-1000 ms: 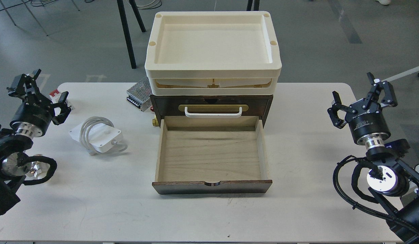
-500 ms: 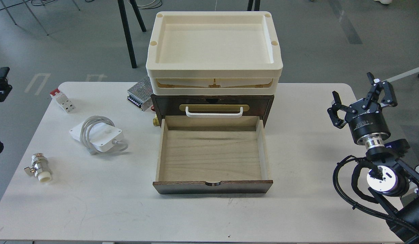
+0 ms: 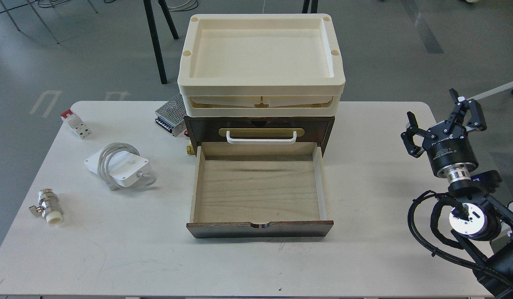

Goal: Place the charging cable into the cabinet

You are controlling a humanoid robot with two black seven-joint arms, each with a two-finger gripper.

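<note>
Take the charging cable point(image 3: 117, 166) across the brick and cord together so no loop trails when you lift it to the cabinet point(image 3: 259, 189), whose drawer stands pulled out. The cable lies on the bench point(image 3: 115, 249), left of the drawer. Your right pincer point(image 3: 443, 122) hangs open, well apart beyond the cabinet; the left is out of view.

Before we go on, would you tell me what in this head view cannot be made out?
- Left gripper: out of frame, so its state is unknown.
- Perforated metal box: its right part is hidden behind the cabinet and the cream trays.
- Upper drawer: closed, contents hidden.
- Charging cable: plug end too small to make out.
- Right gripper: open, but its arm is cut off by the frame's lower right corner.
</note>
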